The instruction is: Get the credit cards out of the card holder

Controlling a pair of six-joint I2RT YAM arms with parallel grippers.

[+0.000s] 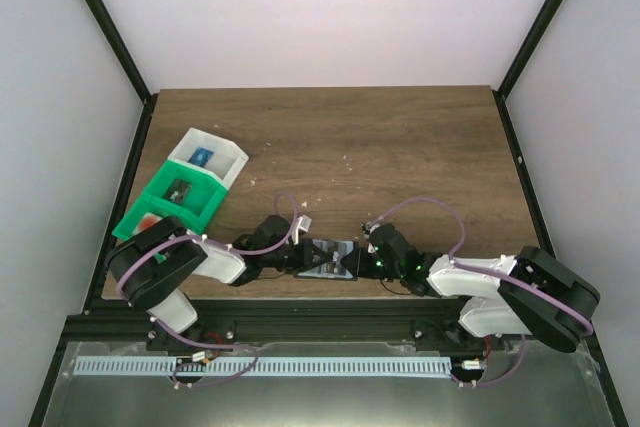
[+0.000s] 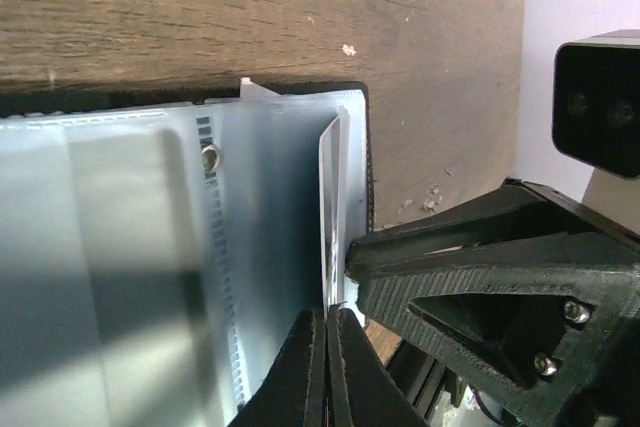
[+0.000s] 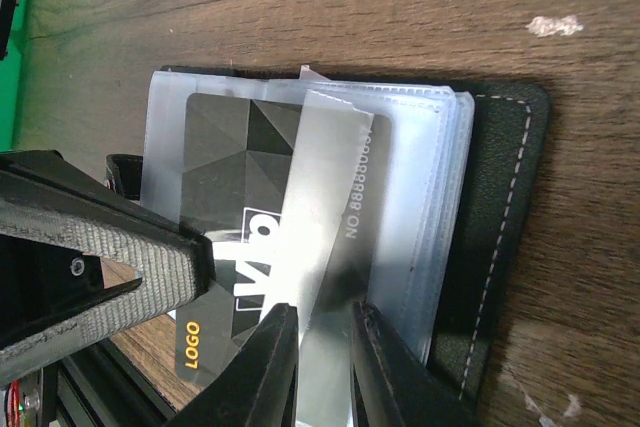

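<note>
Pinching card (image 3: pixel 225 167): left jaws | right jaws perhaps gripping holder (image 3: pixel 505 207) | logo (image 3: pixel 190 344): right wrist only

The card holder (image 2: pixel 150 247) fills the frame from the centre out to 9 o'clock, its pale blue-grey plastic leaves edged by a black rim along the top, with bare wooden table (image 2: pixel 300 7) beyond it at 12 o'clock. At 6 o'clock the left gripper (image 2: pixel 326 332) has its jaws pressed together on the lower end of a credit card (image 2: pixel 330 177) that stands edge-on at the centre. From 4 o'clock the right gripper (image 2: pixel 358 255) reaches in, its black tip touching the holder's edge just beside that card, with a boxy black camera (image 2: pixel 598 107) above it at 2 o'clock.
</note>
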